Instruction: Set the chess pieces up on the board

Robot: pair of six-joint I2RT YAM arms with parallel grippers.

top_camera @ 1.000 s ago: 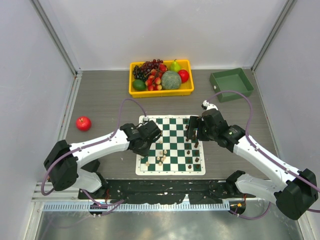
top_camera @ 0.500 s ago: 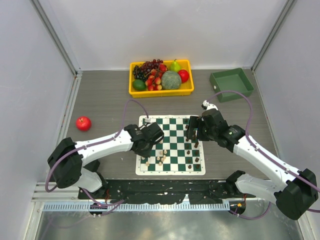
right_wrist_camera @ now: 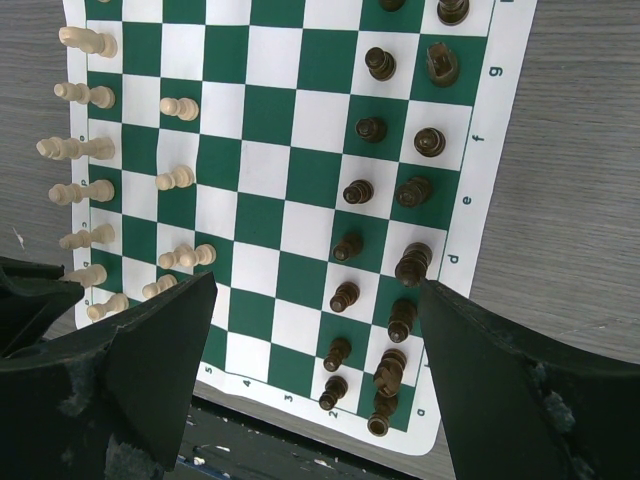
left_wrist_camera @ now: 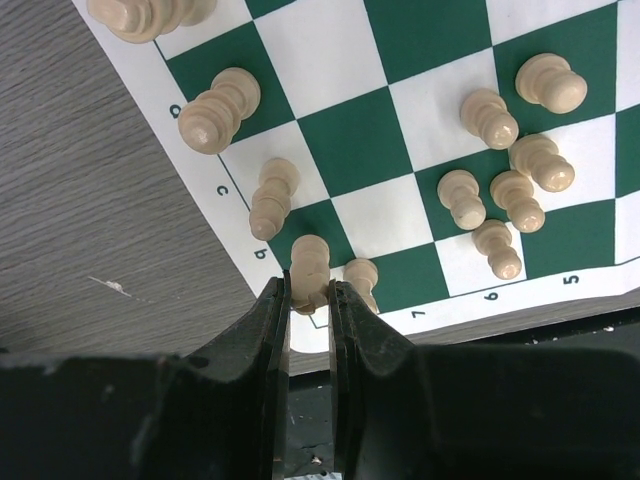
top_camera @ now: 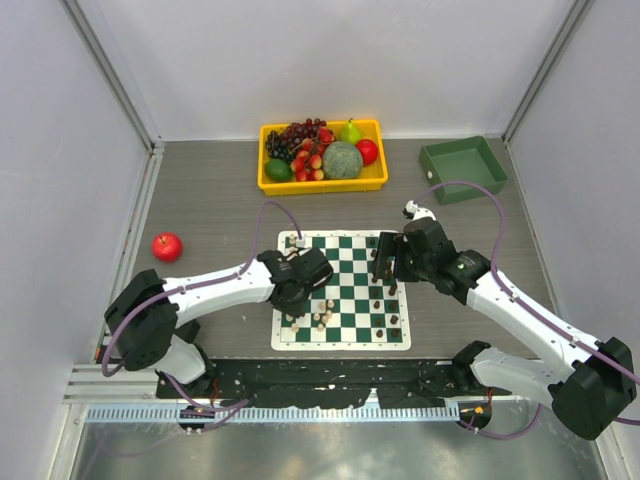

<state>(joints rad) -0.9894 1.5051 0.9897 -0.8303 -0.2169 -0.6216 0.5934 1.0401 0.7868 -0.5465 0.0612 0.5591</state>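
Observation:
The green and white board (top_camera: 350,262) lies between my arms. Cream chess pieces (top_camera: 321,316) stand on its near left part. Dark brown chess pieces (top_camera: 396,320) stand along its right side. My left gripper (top_camera: 302,301) is over the board's near left corner. In the left wrist view the left gripper (left_wrist_camera: 308,296) is shut on a cream piece (left_wrist_camera: 309,265) at the board's corner, and another cream piece (left_wrist_camera: 360,275) touches the right finger. My right gripper (top_camera: 386,262) hovers over the board's right side. In the right wrist view the right gripper (right_wrist_camera: 315,310) is wide open and empty above the dark pieces (right_wrist_camera: 345,296).
A yellow tray (top_camera: 320,187) of fruit stands at the back. A green bin (top_camera: 462,170) is at the back right. A red apple (top_camera: 167,246) lies on the table to the left of the board. Grey walls close in both sides.
My left arm has shifted a little to the right and nearer, along the board's near left corner. My right arm has not moved.

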